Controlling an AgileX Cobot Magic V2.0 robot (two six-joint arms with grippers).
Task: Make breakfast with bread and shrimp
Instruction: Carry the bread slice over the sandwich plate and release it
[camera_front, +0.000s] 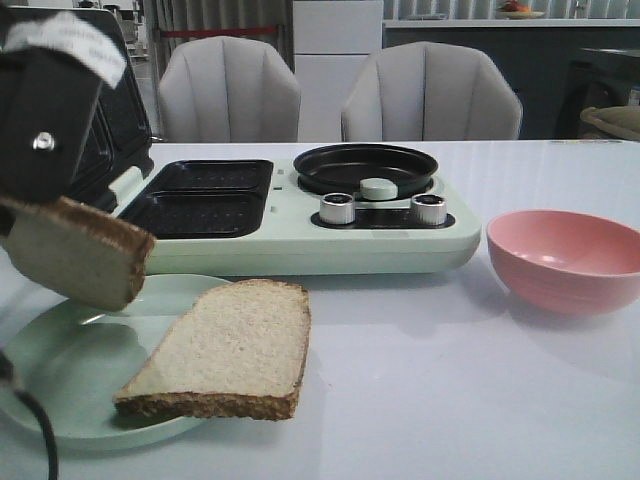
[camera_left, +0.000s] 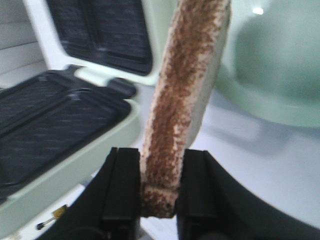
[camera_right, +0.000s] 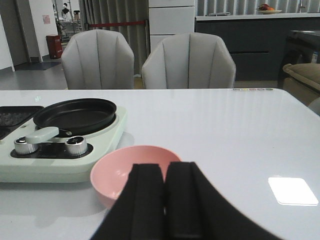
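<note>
The left gripper (camera_left: 157, 192) is clamped on a brown-crusted square white bread slice (camera_left: 185, 100), with the pale green breakfast maker's dark sandwich plates (camera_left: 55, 125) beside it; the right gripper (camera_right: 165, 200) sits closed, empty.

Soft, even daylight throughout; glare patch on the table (camera_right: 293, 191); left wrist view blurred close up.

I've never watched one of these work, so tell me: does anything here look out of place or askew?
One bread slice lies half off the green plate, overhanging onto the table. The other slice hangs in the left claw. Nothing looks spilled.
</note>
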